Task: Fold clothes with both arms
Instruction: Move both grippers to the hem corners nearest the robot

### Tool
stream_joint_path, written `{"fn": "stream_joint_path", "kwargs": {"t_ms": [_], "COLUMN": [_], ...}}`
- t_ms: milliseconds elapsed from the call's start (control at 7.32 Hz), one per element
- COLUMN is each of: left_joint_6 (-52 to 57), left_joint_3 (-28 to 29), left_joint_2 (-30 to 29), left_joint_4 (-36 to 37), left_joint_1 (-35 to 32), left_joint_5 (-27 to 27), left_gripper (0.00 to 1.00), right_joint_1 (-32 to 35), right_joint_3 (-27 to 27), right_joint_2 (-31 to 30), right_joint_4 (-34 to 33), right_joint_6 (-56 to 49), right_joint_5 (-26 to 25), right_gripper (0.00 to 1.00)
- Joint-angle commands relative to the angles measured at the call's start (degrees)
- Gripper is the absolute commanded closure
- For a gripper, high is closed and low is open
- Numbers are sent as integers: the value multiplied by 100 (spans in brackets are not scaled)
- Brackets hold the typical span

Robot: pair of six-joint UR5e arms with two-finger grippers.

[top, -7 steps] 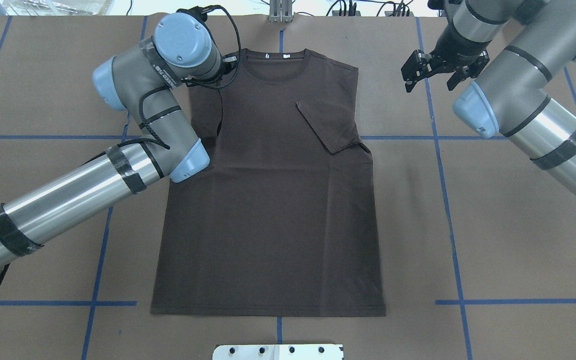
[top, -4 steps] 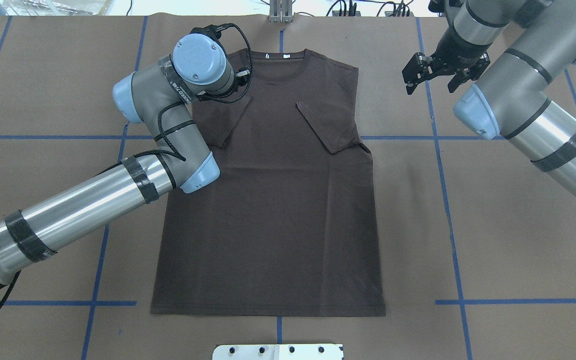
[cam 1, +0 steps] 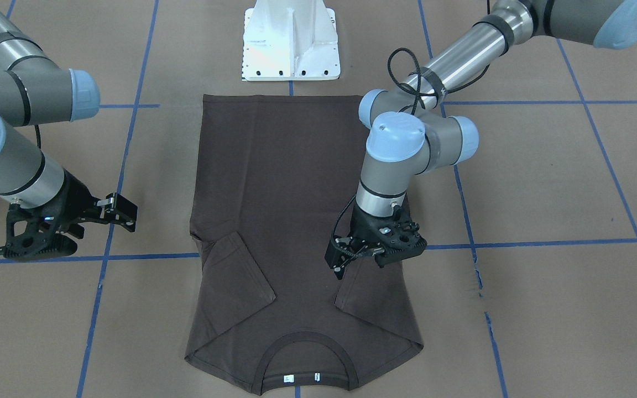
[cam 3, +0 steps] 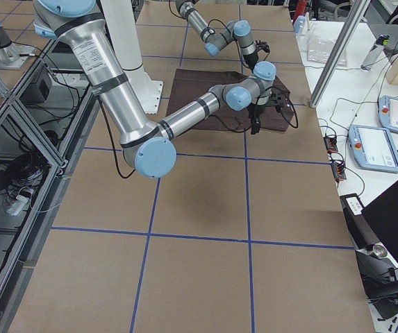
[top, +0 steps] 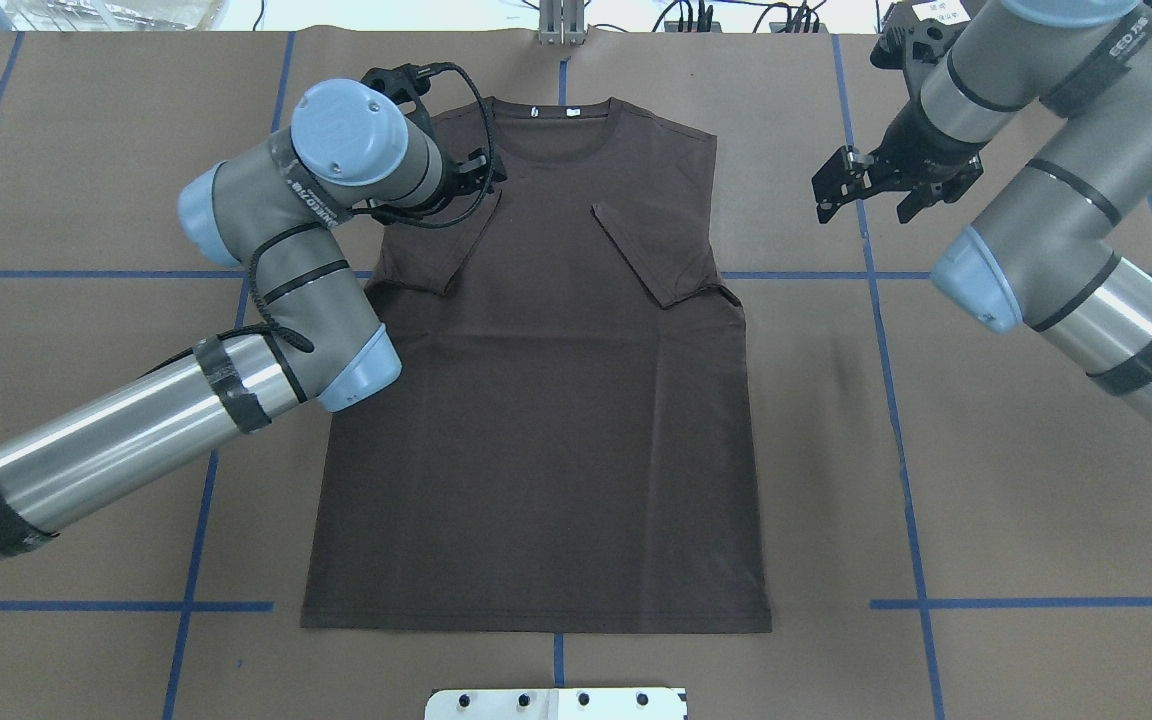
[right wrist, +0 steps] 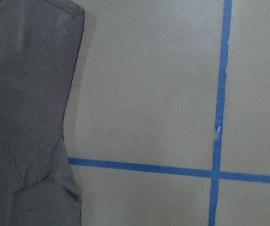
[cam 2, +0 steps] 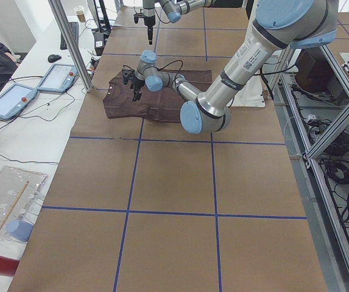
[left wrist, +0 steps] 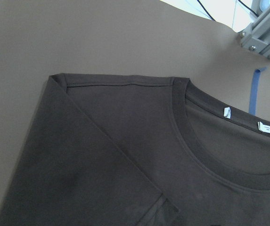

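Observation:
The dark brown T-shirt (top: 536,420) lies flat on the brown paper, its ribbed collar (left wrist: 205,146) and white labels (left wrist: 226,112) at the far end. Both sleeves are folded inward onto the chest: one (top: 441,245) on my left side, the other (top: 661,250) on my right. My left gripper (top: 484,170) hovers just above the left folded sleeve near the shoulder, open, with nothing between its fingers (cam 1: 338,268). Off the shirt's right shoulder, my right gripper (top: 864,200) hangs open and empty over bare paper. The right wrist view shows the shirt's side edge (right wrist: 26,117).
A white pedestal (top: 556,703) stands at the near edge, just past the shirt's hem. Blue tape lines (top: 886,400) grid the paper. A metal post (top: 561,25) and cables sit at the far edge. A bench with tablets (cam 2: 10,100) runs along the table's far edge.
My left gripper carried the left sleeve inward, laid it on the chest, let go and pulled back a little toward the hem. The right gripper drifted slightly nearer, staying open.

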Motion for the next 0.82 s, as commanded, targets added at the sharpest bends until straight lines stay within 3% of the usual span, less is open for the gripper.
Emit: {"fn": "stream_joint_path", "kwargs": {"t_ms": [0,273,410,546,683], "left_joint_6": [1028,1122,1122,1122,1122], "left_joint_3": [-1265,-2575,-2902,-3001,-3002], "left_joint_2": [717,1832,2098,2196,2223], "left_joint_4": [772,907,925,933,934], "left_joint_1": [-41,-59,-68,-68,-68], "left_joint_5": [-274,-439,-476,-467,-459], "left_gripper": [0,0,0,0,0], "right_joint_1": [-721,-2326,-3257,-3927,-4360], "right_joint_3": [1043,2153,2313,2489,2621], "right_joint_2": [-769,-1650,-1774,-1976,-2047], "right_joint_4": [182,709,711,746,746], "right_joint_6": [1126,2968,3708,4238,4600], "right_joint_5": [-307,-1797,-2683,-3257,-3515], "right_gripper": [0,0,0,0,0]}}
